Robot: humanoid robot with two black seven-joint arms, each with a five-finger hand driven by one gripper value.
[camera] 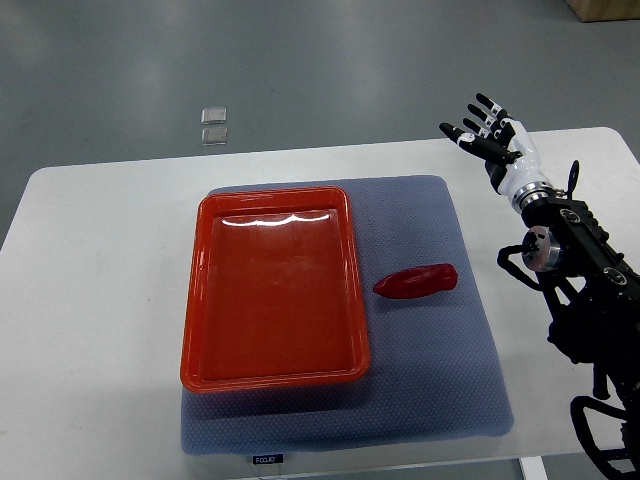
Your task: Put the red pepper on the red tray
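Observation:
A red pepper lies on its side on the blue-grey mat, just right of the red tray. The tray holds nothing. My right hand hangs over the table's far right part, fingers spread and holding nothing, well beyond and to the right of the pepper. Its black forearm runs down the right edge. The left arm does not show.
The mat covers the middle of a white table. Two small clear objects lie on the grey floor beyond the table's far edge. A wooden corner shows at top right.

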